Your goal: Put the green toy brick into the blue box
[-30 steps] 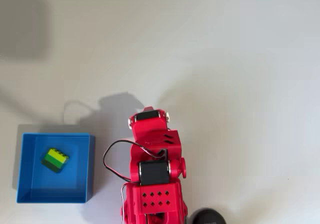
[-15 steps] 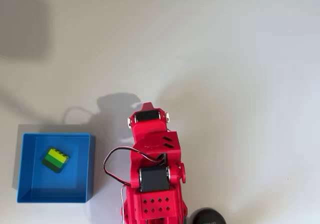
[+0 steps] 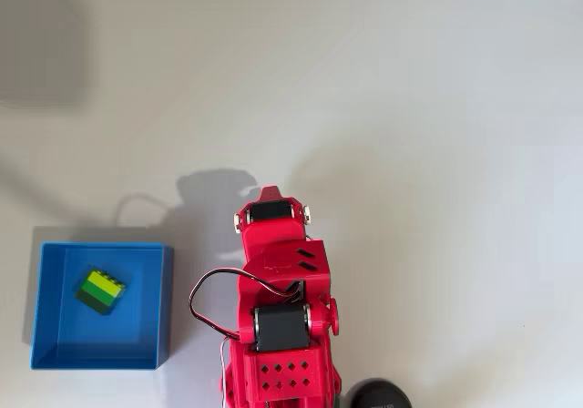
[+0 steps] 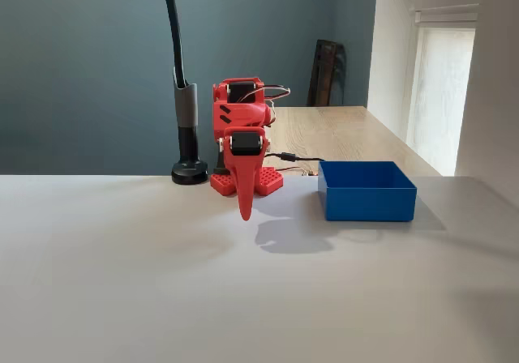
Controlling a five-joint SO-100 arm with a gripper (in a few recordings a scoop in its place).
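Note:
The green toy brick [image 3: 100, 290] lies inside the blue box [image 3: 166, 299], on its floor toward the back left corner in the overhead view. In the fixed view the blue box [image 4: 366, 194] stands right of the red arm, and its walls hide the brick. My gripper [image 4: 245, 214] hangs point-down in front of the arm's base, well left of the box. Its jaws are shut with nothing between them. From above, the folded red arm [image 3: 273, 271] covers the gripper.
A black pole on a round base [image 4: 190, 171] stands just left of the arm's base, and that base [image 3: 378, 394] also shows at the bottom edge from above. A black cable [image 3: 202, 290] loops off the arm toward the box. White tabletop stretches in front and to the sides.
The arm has barely moved over the last second. The brick and the box have not moved.

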